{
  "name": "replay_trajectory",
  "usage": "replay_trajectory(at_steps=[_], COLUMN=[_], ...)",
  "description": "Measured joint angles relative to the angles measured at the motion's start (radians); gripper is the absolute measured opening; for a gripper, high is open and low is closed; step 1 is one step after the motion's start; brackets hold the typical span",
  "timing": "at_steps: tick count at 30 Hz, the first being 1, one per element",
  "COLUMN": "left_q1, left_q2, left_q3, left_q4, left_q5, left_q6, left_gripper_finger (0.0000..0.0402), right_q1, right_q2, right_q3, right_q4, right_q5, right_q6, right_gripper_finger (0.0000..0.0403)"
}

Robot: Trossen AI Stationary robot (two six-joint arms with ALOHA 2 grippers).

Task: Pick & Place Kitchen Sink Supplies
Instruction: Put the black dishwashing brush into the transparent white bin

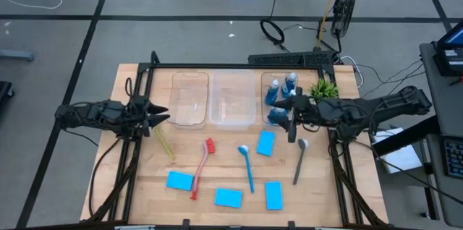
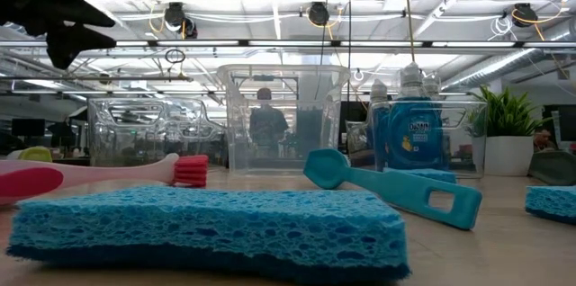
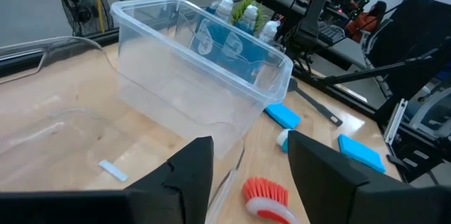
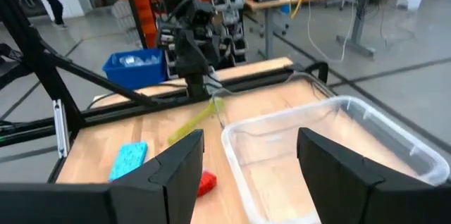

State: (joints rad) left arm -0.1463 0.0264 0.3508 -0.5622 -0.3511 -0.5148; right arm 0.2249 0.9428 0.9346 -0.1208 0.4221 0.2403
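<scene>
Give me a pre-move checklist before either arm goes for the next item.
1. Left tool empty: ok, fingers apart with nothing between them, at the left clear plastic bin.
2. Right tool empty: ok, open over the right clear bin.
3. Small blue bottles with grey caps binned: ok, all in the right bin; exact count cannot tell.
4. Flat blue rectangular sponges binned: not ok, four lie on the wooden table.
5. Long-handled brushes binned: not ok; red, blue, grey and yellow-green lie on the table.
6. Middle clear bin free to receive: ok, looks empty.
</scene>
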Motion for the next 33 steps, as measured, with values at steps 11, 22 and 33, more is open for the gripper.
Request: replay_trajectory(at_steps=[11,22,33], left_q1=[0.0,0.0,0.0], left_q2=[-0.021,-0.021,-0.021], left_q3=[0.0,0.0,0.0], left_q4=[-0.045,-0.03,-0.021], left_q5=[-0.018,-0.018,-0.018], left_q6=[-0.014,-0.015,-0.012], left_gripper_finger=[0.0207,0.0188,0.0169], right_q1=[0.041,0.066,0.124], right_q2=[0.085,0.172,0.214], right_q3=[0.23,0.307,0.246], right_q4=[-0.441,-0.931,-1.169], right_q5=[-0.008,-0.307,-0.554], right_q6=[0.218,0.734,1.182], right_gripper_finger=[0.0214,0.0214,0.022])
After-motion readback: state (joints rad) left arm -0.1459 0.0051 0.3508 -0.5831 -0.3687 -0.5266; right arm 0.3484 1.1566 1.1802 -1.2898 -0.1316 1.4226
